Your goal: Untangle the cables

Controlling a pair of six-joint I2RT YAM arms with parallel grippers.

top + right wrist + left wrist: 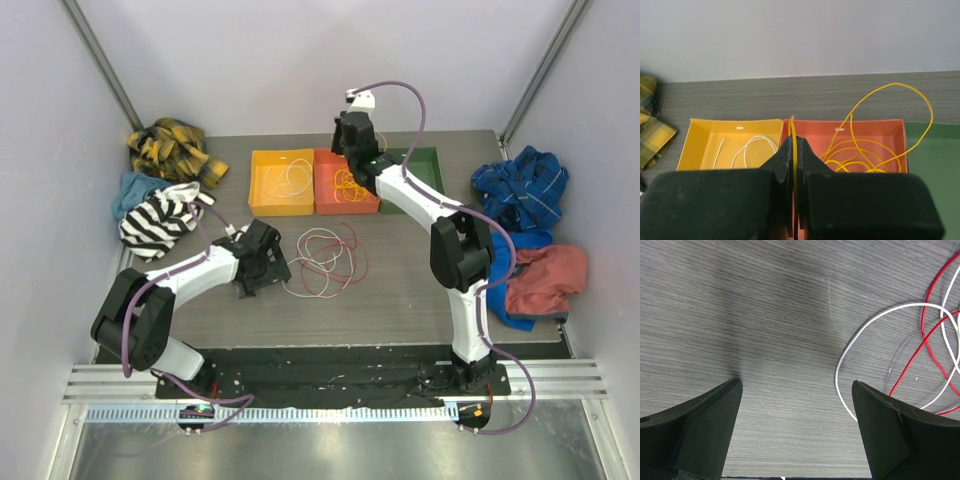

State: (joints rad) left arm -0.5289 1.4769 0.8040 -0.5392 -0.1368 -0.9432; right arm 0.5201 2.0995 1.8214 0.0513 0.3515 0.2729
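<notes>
A loose tangle of red and white cables point(325, 260) lies at the middle of the table. In the left wrist view a white loop point(875, 315) and red strands point(930, 335) lie to the right of the fingers. My left gripper point(262, 265) point(796, 384) hangs low just left of the tangle, open, with bare table between its fingers. My right gripper point(347, 140) point(795, 140) is raised over the orange bin point(325, 205) point(890, 125), shut on a yellow cable point(795, 130). More yellow cable point(348, 185) point(865, 150) loops in that bin.
A yellow bin point(262, 205) point(705, 130) holds a white cable point(292, 180) point(747, 147). A green bin point(428, 165) point(935, 150) stands right of the orange one. Clothes lie around: plaid point(170, 145), striped point(158, 220), blue point(520, 180), red-orange point(545, 280).
</notes>
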